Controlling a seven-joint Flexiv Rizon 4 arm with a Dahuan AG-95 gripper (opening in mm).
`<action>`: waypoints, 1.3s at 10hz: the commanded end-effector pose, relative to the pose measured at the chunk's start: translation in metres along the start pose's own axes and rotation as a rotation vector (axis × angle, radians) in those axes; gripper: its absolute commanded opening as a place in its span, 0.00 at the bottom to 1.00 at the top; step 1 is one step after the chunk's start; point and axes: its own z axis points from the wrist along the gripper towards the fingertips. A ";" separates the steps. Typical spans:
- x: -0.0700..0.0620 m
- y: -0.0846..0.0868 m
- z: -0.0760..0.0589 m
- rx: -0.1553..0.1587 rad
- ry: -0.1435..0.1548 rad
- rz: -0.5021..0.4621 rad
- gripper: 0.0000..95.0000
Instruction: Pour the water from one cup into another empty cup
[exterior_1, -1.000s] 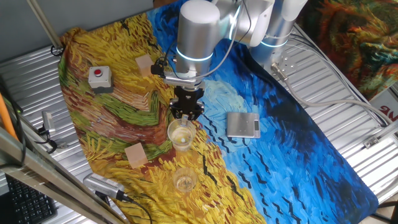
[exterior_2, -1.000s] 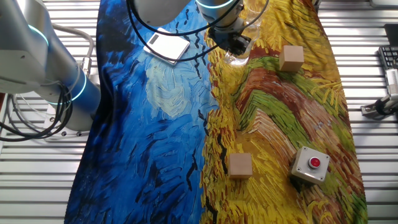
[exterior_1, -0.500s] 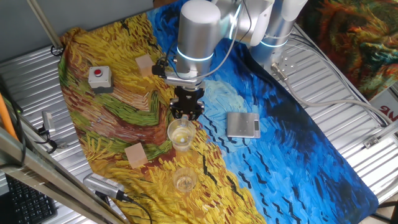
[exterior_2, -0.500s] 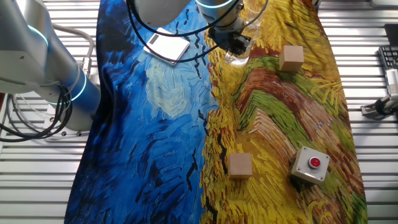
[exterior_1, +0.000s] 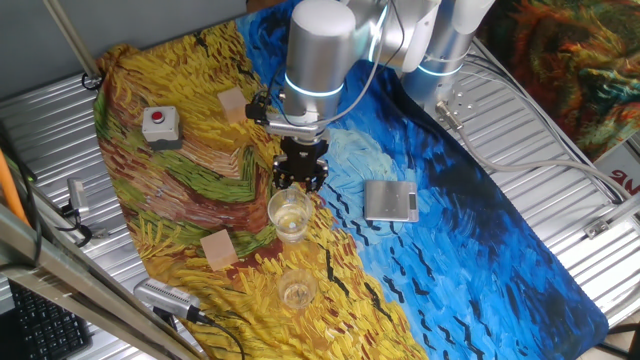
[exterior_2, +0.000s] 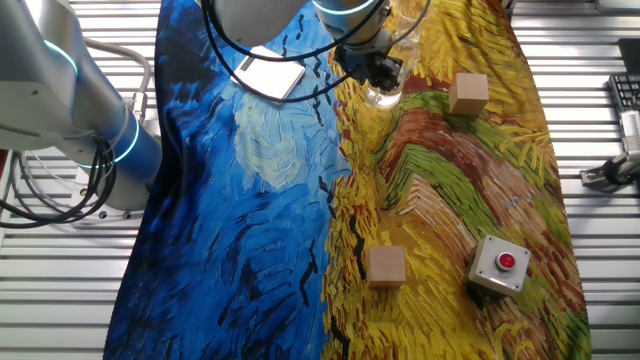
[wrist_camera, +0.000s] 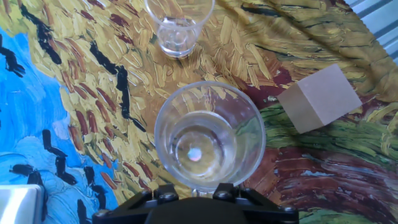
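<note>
Claw (exterior_1: 298, 186) at the rim of the tall clear cup (exterior_1: 289, 214) on the painted cloth.

Tall clear cup stands upright on the yellow part of the cloth (exterior_1: 180, 190) that covers the bench (exterior_1: 560, 170), with water (wrist_camera: 198, 146) showing as glints low inside it in the hand view. The claw sits at the cup's near rim; whether its fingers pinch the wall cannot be told, as the housing hides them. The short clear cup (exterior_1: 297, 289) stands upright, apart from the tall one and on its far side from the claw. A tan block (wrist_camera: 319, 98) lies beside the tall cup; a silver scale (exterior_1: 390, 201) rests on the blue area.
</note>
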 end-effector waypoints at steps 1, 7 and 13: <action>0.000 0.002 -0.003 -0.006 0.005 -0.003 0.40; 0.005 0.001 -0.006 -0.018 0.055 -0.015 0.40; 0.014 0.000 -0.014 -0.043 0.098 -0.011 0.40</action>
